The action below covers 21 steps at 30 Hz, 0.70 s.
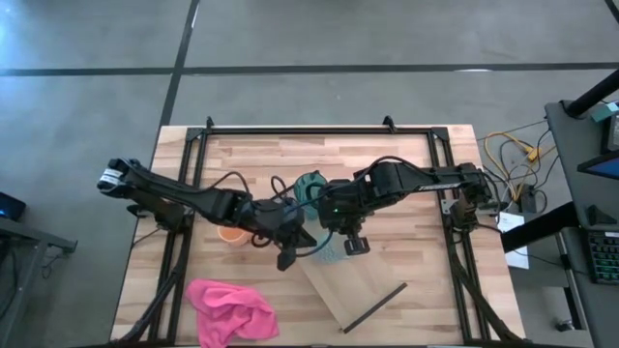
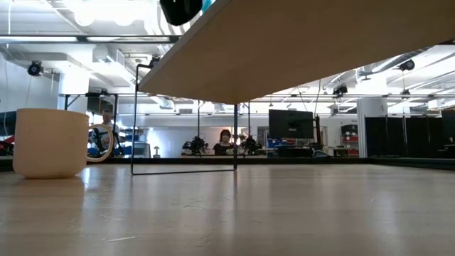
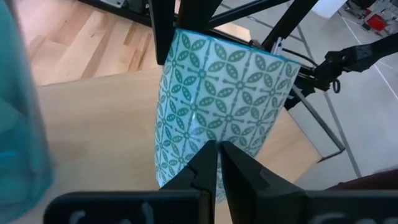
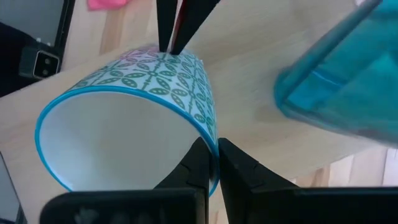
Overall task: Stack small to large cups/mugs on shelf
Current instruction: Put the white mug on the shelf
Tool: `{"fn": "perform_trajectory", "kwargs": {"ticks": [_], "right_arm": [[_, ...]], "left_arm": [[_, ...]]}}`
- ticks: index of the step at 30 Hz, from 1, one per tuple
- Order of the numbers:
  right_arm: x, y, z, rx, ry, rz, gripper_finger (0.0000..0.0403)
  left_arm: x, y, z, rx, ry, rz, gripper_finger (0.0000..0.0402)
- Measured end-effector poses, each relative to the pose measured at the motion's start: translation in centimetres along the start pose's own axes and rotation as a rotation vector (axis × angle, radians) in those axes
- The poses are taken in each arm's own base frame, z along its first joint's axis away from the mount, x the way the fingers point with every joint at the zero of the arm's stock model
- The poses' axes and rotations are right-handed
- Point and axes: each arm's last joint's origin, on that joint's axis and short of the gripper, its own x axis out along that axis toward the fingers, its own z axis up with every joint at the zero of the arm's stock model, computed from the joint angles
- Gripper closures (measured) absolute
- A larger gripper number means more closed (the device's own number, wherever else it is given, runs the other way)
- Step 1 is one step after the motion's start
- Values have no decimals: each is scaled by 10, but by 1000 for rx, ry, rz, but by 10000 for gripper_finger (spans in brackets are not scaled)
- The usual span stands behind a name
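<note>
A white mug with a green leaf pattern and a blue rim is held on its side over the light wood shelf board, between my two grippers. My right gripper is shut on its rim. My left gripper is shut at its bottom end. The teal tumbler stands upright on the board's far end and also shows in the right wrist view. The orange mug stands on the table left of the board and shows at the left of the low view. My left gripper has its fingers close together on the mug's wall by its bottom end, coming from the table's left. The fingers hide what part lies between them. My right gripper pinches the mug's blue rim, one finger inside the mouth and one outside, coming from the table's right. The mug lies tilted on its side, mouth toward this gripper, over the board; whether it touches the board, I cannot tell.
A pink cloth lies at the table's near left. The shelf stands on thin dark brackets, and its underside fills the top of the low view. Black frame rails run along the table's edges.
</note>
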Motion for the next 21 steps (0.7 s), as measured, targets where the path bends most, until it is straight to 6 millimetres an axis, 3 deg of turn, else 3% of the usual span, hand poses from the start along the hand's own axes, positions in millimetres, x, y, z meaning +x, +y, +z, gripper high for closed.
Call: {"fn": "perform_trajectory", "kwargs": {"ticks": [6,21], "right_arm": [[0,1,-3,13,29,7,390],[-8,1,-1,2,-1,0,390]], "left_arm": [[9,-1,-2,1,-7,-8,394],[9,-1,-1,-1,-11,-11,394]]}}
